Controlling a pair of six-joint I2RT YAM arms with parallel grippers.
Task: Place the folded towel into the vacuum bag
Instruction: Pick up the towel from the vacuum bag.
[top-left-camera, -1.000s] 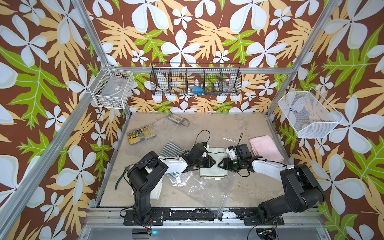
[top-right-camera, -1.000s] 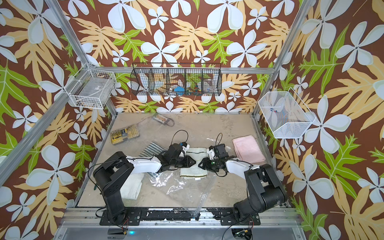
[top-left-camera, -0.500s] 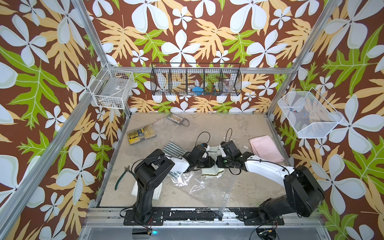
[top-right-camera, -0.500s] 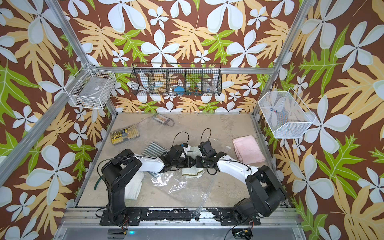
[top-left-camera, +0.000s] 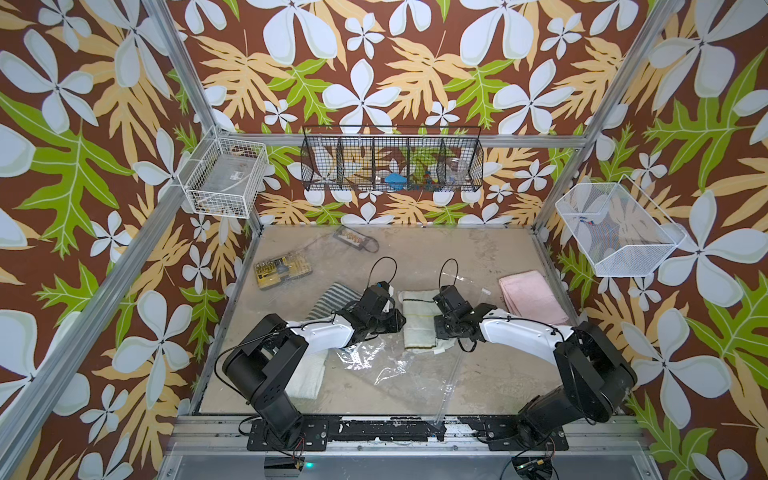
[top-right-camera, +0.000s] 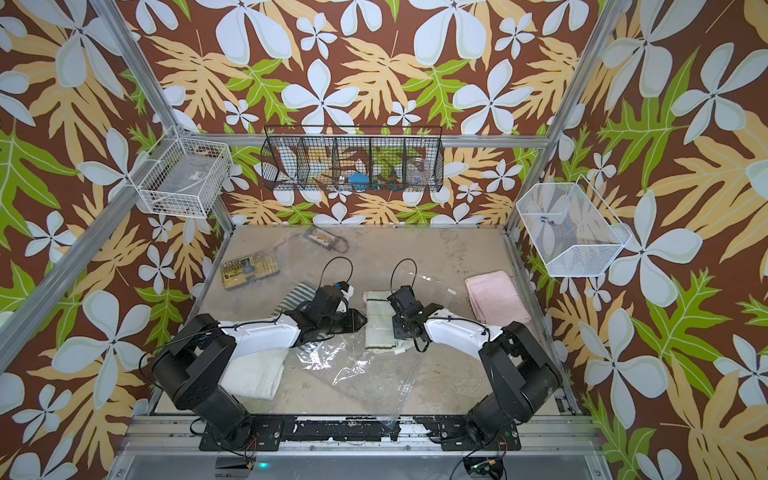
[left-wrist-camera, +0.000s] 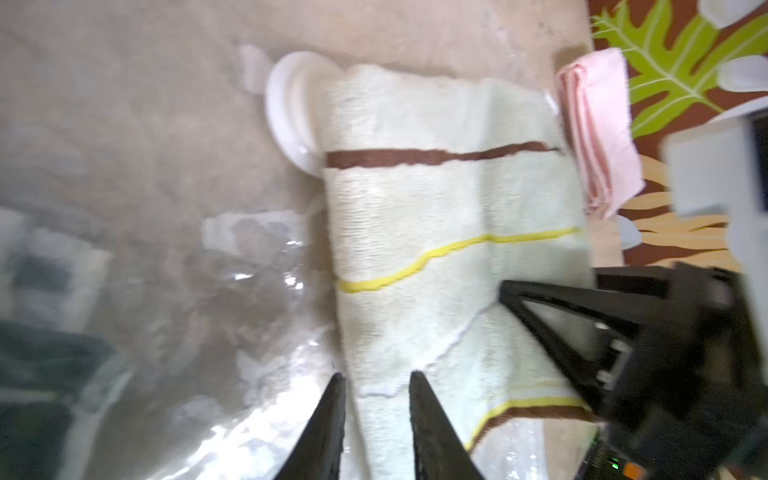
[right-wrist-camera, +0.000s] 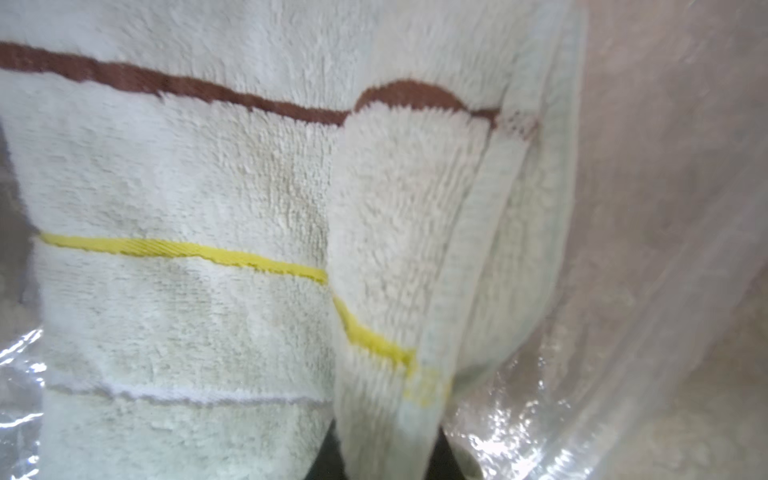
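Folded towel (top-left-camera: 419, 320) near pink towel (top-left-camera: 532, 297)

One folded towel (right-wrist-camera: 174, 187), pale cream terry with a brown stripe and a yellow stripe, blurred; a raised fold is pinched between the dark jaws of the right end effector (right-wrist-camera: 384, 459), barely visible at the frame edge. One vacuum bag (right-wrist-camera: 623, 291), clear crinkled plastic with glare, beside the towel, beige table (right-wrist-camera: 706, 104) showing through.

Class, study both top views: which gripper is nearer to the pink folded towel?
Right. The right gripper pinches the pale green towel on the edge facing the pink towel; the left gripper sits at that towel's opposite edge, farther away.
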